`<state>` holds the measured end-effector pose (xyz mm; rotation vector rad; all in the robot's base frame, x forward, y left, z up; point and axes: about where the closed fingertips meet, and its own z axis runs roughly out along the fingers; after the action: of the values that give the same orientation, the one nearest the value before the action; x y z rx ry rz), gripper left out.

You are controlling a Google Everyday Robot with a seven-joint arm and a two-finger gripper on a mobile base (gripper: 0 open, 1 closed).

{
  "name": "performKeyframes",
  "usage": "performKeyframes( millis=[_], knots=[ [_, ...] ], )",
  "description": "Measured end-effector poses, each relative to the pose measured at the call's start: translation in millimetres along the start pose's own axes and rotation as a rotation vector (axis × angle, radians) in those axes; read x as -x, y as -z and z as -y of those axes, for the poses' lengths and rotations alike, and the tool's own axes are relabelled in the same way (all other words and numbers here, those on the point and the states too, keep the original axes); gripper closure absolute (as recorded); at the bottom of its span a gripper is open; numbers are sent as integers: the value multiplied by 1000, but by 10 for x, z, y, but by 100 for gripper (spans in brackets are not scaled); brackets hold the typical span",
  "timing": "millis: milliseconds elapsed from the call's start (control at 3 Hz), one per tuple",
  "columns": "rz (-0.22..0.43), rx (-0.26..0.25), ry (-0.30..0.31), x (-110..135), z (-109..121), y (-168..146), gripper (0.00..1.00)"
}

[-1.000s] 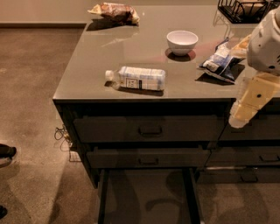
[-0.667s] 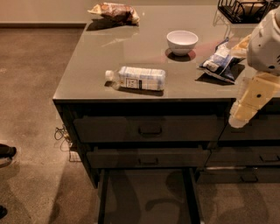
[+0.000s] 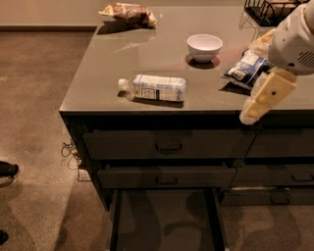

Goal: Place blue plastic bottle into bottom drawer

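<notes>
1. Camera view, the step in hand: the blue plastic bottle (image 3: 157, 88) lies on its side on the cabinet top (image 3: 108, 68), near the front edge, with its white cap to the left. Nothing touches it. I judge that the task is at the approach step; the grasp is not yet done.
2. Camera view, the gripper (image 3: 255, 105): it hangs at the right side, over the front edge of the top, well apart from the bottle. You cannot tell from here whether it is open or closed, and it carries nothing that you can see.
3. Camera view, the next move: you probably need to bring the gripper left and down to the bottle's body and close across its narrow width. It is round, so it may roll.
4. Camera view, the containers:
   - The bottom drawer (image 3: 164, 220) is pulled out, and the part that shows has a flat dark floor with nothing on it.
   - The two handled drawers (image 3: 168, 145) above it are closed.
   - The white bowl (image 3: 204, 47) stands behind the bottle and looks empty.
   - The wire basket (image 3: 267, 10) in the far right corner holds something, but what it is, you cannot tell.
</notes>
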<state>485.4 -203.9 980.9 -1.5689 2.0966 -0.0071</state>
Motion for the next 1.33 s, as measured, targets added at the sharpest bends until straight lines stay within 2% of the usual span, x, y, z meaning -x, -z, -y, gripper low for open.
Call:
performKeyframes(
  millis=[333, 667, 1000, 1333],
  knots=[
    [116, -22, -11, 255, 365, -207, 0],
    [203, 11, 4, 623, 617, -488, 0],
    [248, 76, 37, 1023, 723, -856, 0],
    [248, 76, 37, 1023, 723, -857, 0]
  ],
)
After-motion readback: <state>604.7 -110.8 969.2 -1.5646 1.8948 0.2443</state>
